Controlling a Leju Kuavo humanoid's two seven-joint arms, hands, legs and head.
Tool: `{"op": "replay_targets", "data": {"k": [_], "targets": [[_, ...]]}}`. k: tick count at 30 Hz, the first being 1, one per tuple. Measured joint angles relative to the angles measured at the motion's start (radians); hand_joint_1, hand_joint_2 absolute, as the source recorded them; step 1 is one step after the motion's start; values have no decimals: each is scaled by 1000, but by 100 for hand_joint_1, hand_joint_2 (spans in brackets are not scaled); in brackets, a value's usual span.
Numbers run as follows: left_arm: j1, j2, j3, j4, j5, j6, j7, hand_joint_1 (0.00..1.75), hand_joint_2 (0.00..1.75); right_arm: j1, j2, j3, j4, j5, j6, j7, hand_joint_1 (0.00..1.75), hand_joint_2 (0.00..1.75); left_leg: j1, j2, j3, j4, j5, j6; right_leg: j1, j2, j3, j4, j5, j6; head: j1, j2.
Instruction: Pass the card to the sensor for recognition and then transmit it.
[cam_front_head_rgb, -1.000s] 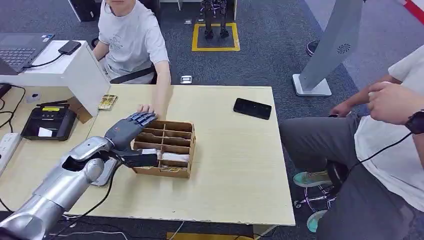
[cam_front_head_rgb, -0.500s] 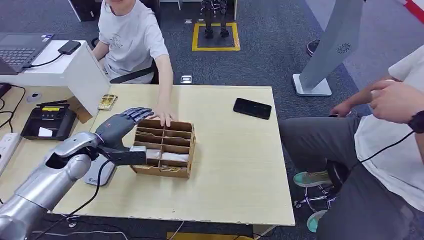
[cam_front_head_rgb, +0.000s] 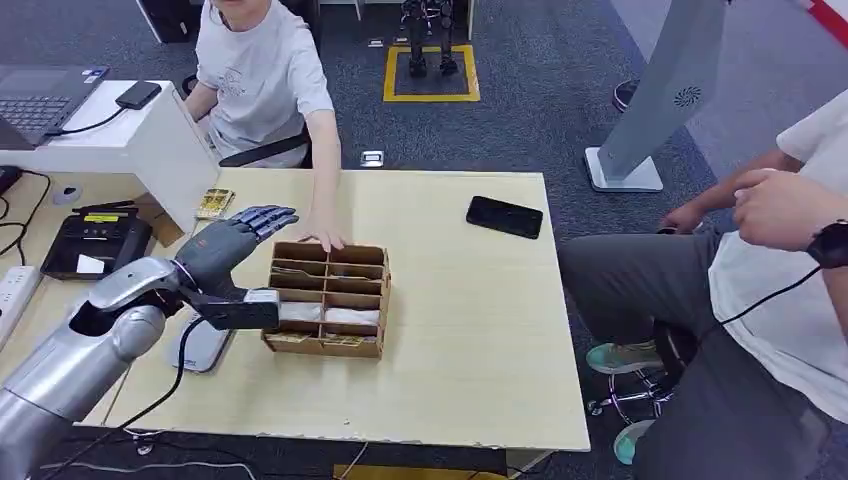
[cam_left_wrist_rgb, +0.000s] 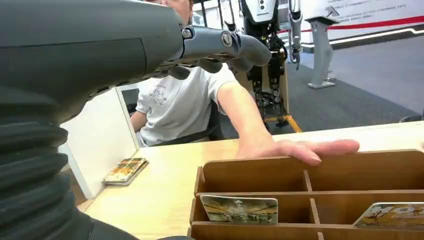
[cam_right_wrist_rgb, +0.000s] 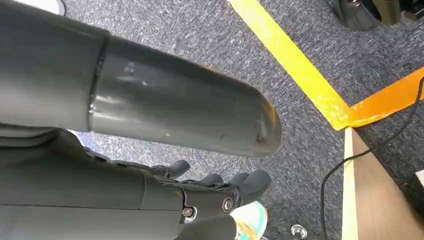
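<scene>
My left hand (cam_front_head_rgb: 232, 243) hangs in the air just beside the wooden box (cam_front_head_rgb: 330, 298). Its fingers (cam_front_head_rgb: 268, 215) are stretched out and apart, and it holds nothing. My right hand (cam_right_wrist_rgb: 210, 197) hangs low over the grey carpet with its fingers apart, and I cannot tell if it holds anything. A card (cam_left_wrist_rgb: 239, 209) with a picture stands in one slot of the box. A person's hand (cam_front_head_rgb: 322, 236) rests on the far edge of the box. A flat grey sensor (cam_front_head_rgb: 200, 345) lies on the table (cam_front_head_rgb: 470, 330) under my left arm. A black phone (cam_front_head_rgb: 504, 216) lies well apart.
</scene>
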Motion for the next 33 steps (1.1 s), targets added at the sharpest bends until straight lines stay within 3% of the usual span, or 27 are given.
{"op": "replay_targets", "data": {"k": [8,19,33], "targets": [[0,0,-7,-3,-11,4,11,0,175,0,0,0,0,0,0,-1,0,0,0,0,0,0,0,0,0,0,0,0,0,0,0,0],[-1,48,-25,-5,8,-27,11,0,175,-1,0,2,0,0,0,-3,0,0,0,0,0,0,0,0,0,0,-1,0,0,0,0,0],[-3,48,-43,-6,-1,-23,26,0,175,-3,0,17,0,0,1,-3,0,0,0,0,0,0,0,0,0,0,-1,0,0,0,0,0]]}}
